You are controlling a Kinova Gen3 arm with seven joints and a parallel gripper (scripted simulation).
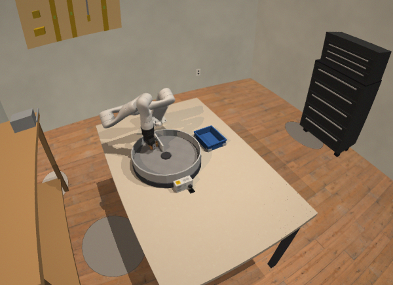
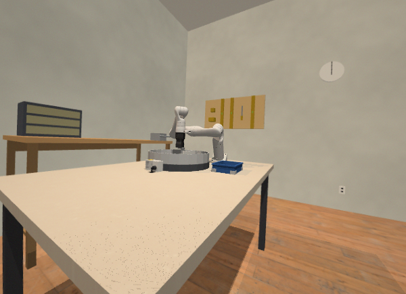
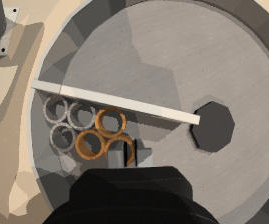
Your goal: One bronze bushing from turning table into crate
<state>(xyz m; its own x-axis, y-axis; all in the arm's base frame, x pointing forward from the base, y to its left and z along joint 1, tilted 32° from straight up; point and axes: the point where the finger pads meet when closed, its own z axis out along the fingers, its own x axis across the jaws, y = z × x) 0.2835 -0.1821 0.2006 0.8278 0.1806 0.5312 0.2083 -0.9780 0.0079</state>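
Observation:
The turning table (image 1: 166,177) (image 2: 189,159) (image 3: 160,30) is a grey round tray with a raised rim. On it lie three bronze bushings and three grey ones in a cluster. My gripper (image 3: 130,148) (image 1: 154,147) points down inside the rim, shut on the wall of the lower-right bronze bushing (image 3: 131,142), one finger inside its ring and one outside. The second bronze bushing (image 3: 98,122) is above it, the third (image 3: 79,145) to its left. Grey bushings (image 3: 45,109) (image 3: 81,128) (image 3: 62,149) lie farther left. The blue crate (image 1: 217,145) (image 2: 227,167) is empty.
A white bar (image 3: 110,98) crosses from the rim towards the dark hub (image 3: 213,127) (image 1: 166,155), just beside the cluster. The crate stands outside the rim, to its right in the top view. A white control box (image 1: 183,184) (image 2: 154,165) stands at the table's front side.

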